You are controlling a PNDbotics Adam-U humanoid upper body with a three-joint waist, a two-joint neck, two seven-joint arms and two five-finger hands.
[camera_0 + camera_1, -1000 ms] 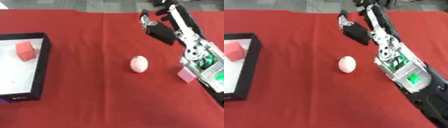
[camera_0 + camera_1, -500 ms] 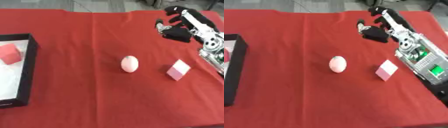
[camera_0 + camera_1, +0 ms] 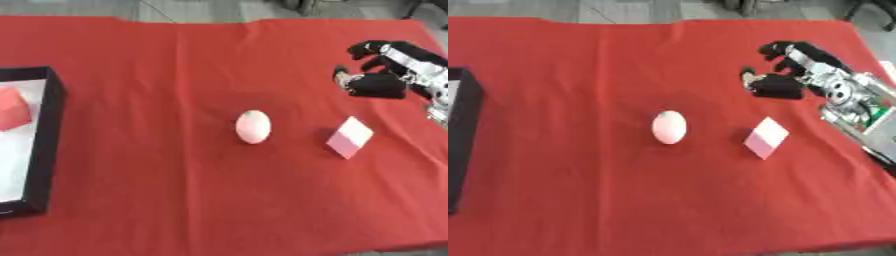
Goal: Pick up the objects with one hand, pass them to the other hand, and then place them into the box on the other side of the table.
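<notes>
**A:** Left eye view first. The red tablecloth (image 3: 175, 200) fills nearly everything, and the right hand (image 3: 378, 82) comes in from the right edge, over the far right part of the cloth. What are the fingers doing?

**B:** They're curled downward and inward, thumb low toward the left, and there's nothing between them. It's an empty, half-closed hand, held apart from both loose objects.

**A:** And those objects?

**B:** A pale pink round ball (image 3: 253, 126) lies near the middle of the cloth. To its right, well clear of it, sits a pink cube (image 3: 350, 137), tilted onto a corner line so a lighter face shows on top. The cube is nearer the hand, just below it in the picture, not touching.

**A:** At the left edge there's the box (image 3: 52, 125), black walls, white floor, with a red block (image 3: 12, 108) inside near the far end.

**B:** Now the right eye view. Same moment, shifted over. Only a black wall of the box and a sliver of its white floor show at the left edge.

**A:** The ball and cube lie as before, side by side with a gap. More of the right arm shows here, silver joints and a green patch near the right edge.

**B:** Fingers curled again, holding nothing. No left hand in either view.
</notes>
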